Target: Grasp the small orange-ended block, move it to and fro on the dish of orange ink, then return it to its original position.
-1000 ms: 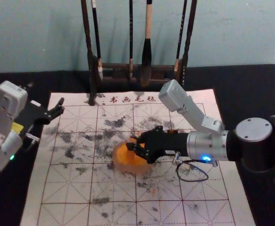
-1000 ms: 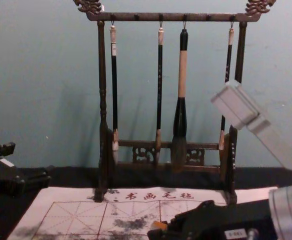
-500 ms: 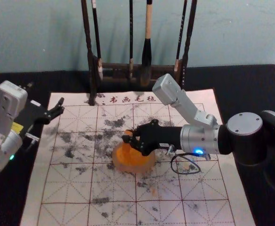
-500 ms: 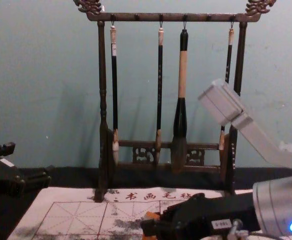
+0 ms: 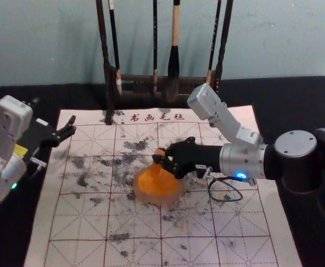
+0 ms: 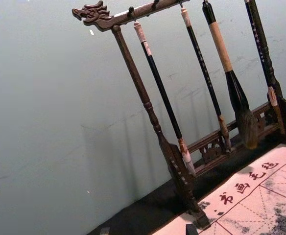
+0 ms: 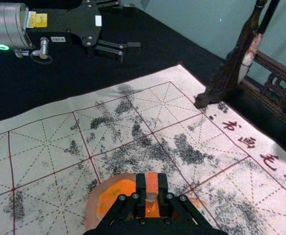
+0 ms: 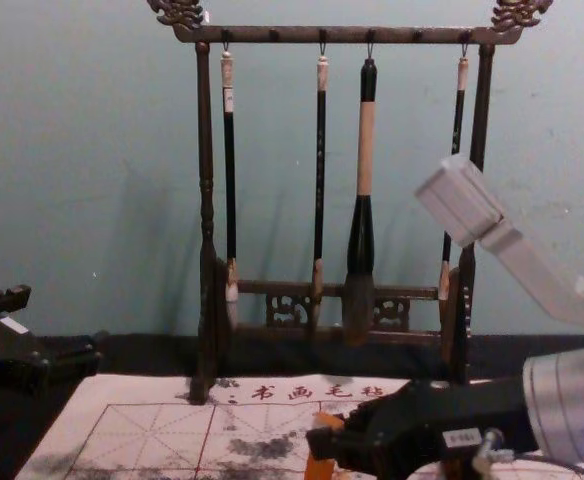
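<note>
A: Where to find the small block [image 8: 319, 466]?

B: Pinched nearly upright in the right gripper [image 5: 156, 159], over the dish [image 5: 158, 201] of orange ink [image 5: 154, 186], about midway between the left and right edges of the mat [image 5: 68, 222]. Lower end down toward the ink, on the side nearer the mat's far edge. Impossible to tell: touching, or just above.

A: And on the other side?

B: Left gripper [image 6: 148, 230], spread wide and empty, parked by the mat's far left corner.

A: Step in hand?

B: Most likely inking, to judge by the pose.

A: How to do it well?

B: Lower gently to a light, even contact. Slide in short, level strokes toward the mat's left edge and back toward the right edge, turning well inside the dish's wall. Avoid pressing hard, for fear of twisting the block or dragging the dish along. Beware of wet ink near the grip. Afterwards, lift straight up, pause for drips, and only then carry back to the original spot.
</note>
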